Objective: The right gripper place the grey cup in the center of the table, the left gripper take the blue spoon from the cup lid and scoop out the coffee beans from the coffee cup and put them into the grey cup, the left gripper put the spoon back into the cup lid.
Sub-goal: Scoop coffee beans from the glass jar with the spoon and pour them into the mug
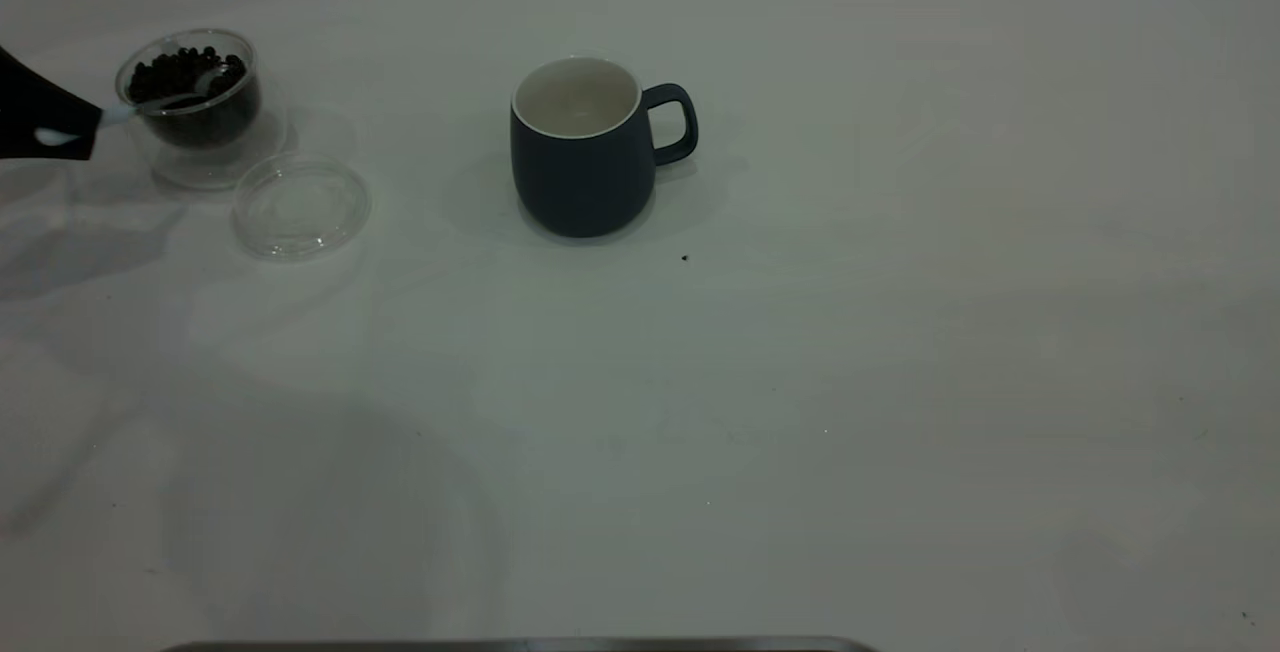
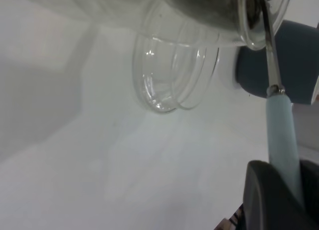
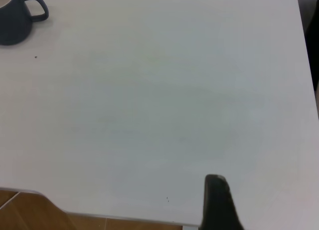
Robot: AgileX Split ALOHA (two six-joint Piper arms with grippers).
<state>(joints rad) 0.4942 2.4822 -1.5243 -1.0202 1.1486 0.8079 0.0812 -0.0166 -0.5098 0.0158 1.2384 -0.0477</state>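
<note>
While the blue spoon sits bowl-down among the coffee beans in the coffee cup, the left gripper is clamped on its pale handle at the table's left edge. Cup lid lies flat just beside the glass cup, toward the camera. Grey cup stands upright mid-table, handle right, well apart from both. Wide bare tabletop right of it. Right gripper hangs over the table's edge, far from the mug; finger state: open, how far can't tell.
</note>
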